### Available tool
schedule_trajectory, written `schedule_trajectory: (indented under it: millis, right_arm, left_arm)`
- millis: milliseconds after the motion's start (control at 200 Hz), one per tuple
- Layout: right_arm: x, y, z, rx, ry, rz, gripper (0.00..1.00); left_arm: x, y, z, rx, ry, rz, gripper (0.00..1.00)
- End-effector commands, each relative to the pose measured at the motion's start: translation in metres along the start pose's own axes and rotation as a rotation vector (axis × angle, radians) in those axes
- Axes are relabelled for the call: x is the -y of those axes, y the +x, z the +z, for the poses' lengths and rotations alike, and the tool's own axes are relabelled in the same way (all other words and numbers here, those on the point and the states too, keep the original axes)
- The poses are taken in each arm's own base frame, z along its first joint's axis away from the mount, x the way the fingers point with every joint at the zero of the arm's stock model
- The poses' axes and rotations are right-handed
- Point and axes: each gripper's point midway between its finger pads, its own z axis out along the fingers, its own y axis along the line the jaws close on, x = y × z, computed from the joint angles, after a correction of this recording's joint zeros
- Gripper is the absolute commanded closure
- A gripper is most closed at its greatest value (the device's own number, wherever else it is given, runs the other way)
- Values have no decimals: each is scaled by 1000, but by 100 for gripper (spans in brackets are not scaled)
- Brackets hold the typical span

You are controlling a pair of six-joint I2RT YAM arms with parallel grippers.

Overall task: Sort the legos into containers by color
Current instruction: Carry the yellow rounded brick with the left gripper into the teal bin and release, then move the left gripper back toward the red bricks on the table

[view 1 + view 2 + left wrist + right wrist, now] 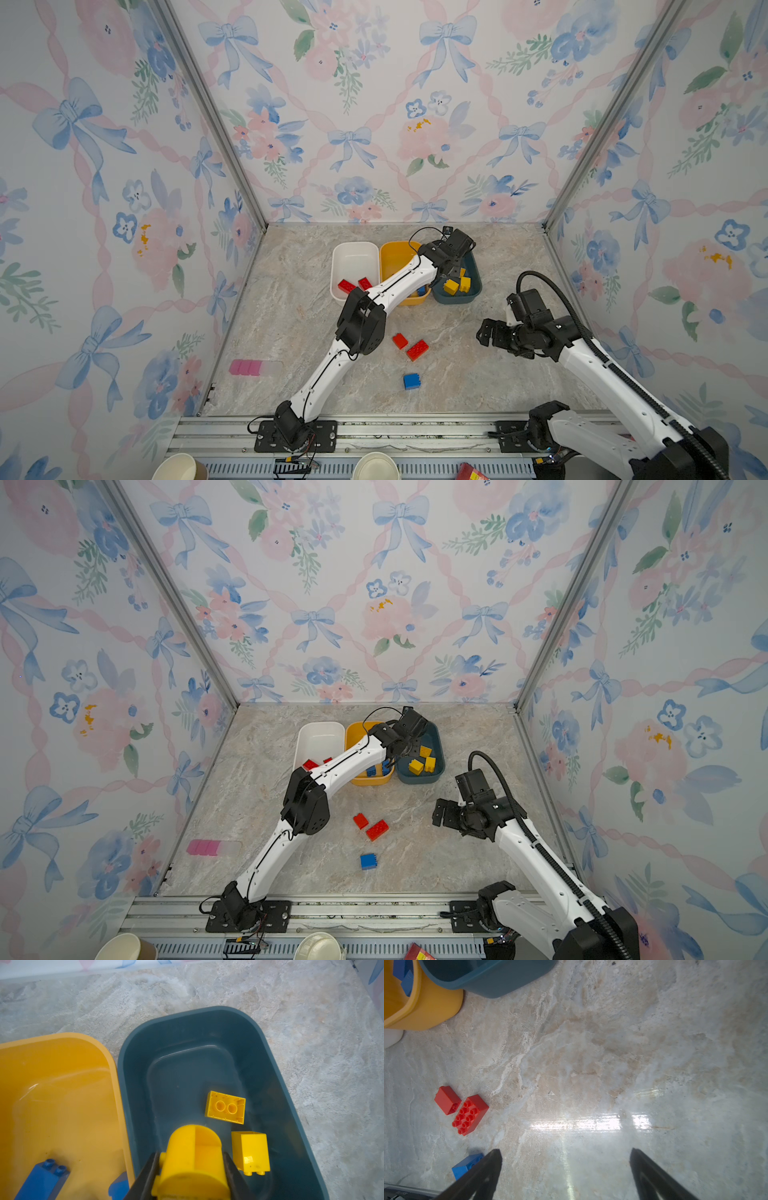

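Yellow lego (193, 1167) pinched in the partly closed left gripper (190, 1156), directly above teal tub (187, 1028); right gripper (564, 1150) spread wide, empty, well apart.

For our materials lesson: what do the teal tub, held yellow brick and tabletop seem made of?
Teal tub: moulded plastic, satin, by its rounded seamless walls. Held brick: hard glossy plastic, moulded ribs. Tabletop: marble-look, shiny glare; maybe laminate.
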Motion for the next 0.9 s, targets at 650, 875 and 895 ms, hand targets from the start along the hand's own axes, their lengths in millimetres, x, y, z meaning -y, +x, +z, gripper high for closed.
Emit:
schedule_trajectory:
  millis: [650, 875, 895]
  right_arm:
    - [2, 2, -4, -6, 19, 1, 0]
    - [3, 2, -3, -7, 22, -3, 0]
    - [3, 2, -3, -8, 22, -4, 0]
  left_arm:
    - [7, -6, -32, 8, 36, 46, 32]
    - [6, 10, -57, -15, 24, 71, 29]
    - [6, 12, -59, -18, 22, 74, 28]
